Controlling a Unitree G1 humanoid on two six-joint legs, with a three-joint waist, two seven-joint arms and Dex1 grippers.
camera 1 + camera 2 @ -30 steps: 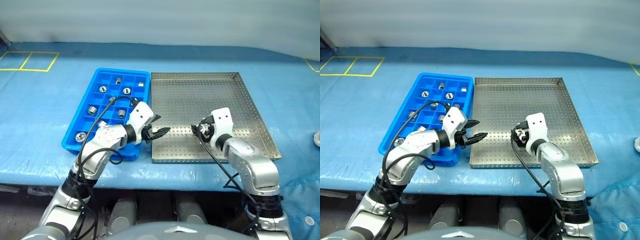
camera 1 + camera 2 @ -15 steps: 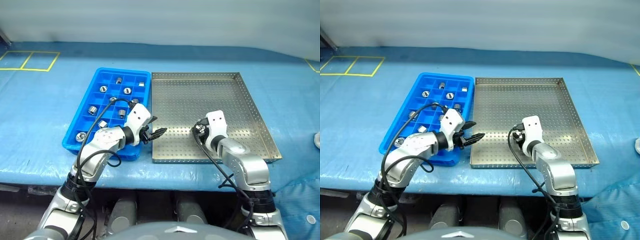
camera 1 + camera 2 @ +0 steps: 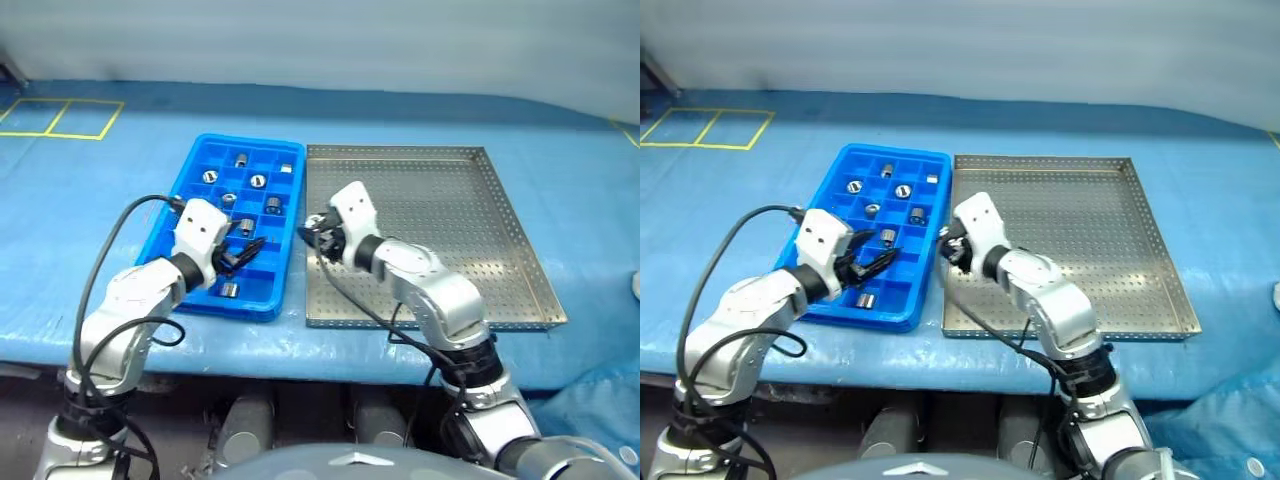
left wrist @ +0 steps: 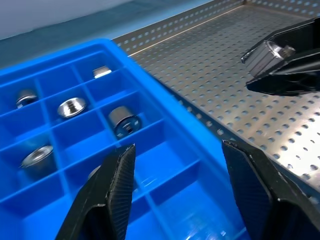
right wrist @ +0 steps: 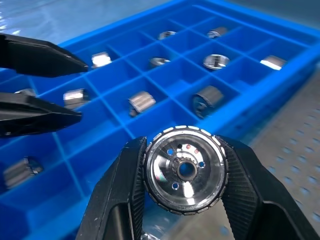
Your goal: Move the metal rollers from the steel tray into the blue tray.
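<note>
My right gripper [image 5: 184,172] is shut on a shiny metal roller [image 5: 184,169] with a dark centre hole, held above the left edge of the steel tray [image 3: 440,215], right beside the blue tray [image 3: 196,165]. In the left wrist view that roller [image 4: 270,52] hangs over the perforated floor. My left gripper [image 3: 250,254] stands open and empty over the blue tray's near compartments. Several rollers [image 3: 258,181] lie in separate compartments of the blue tray.
Both trays sit side by side on a blue cloth-covered table [image 3: 120,210]. Yellow tape lines [image 3: 60,118] mark the far left. A black cable [image 3: 110,250] loops from my left wrist, just left of the blue tray.
My right gripper has swung left from the steel tray's near middle to its left edge, carrying a roller. My left gripper moved left, off the steel tray's edge and over the blue tray.
</note>
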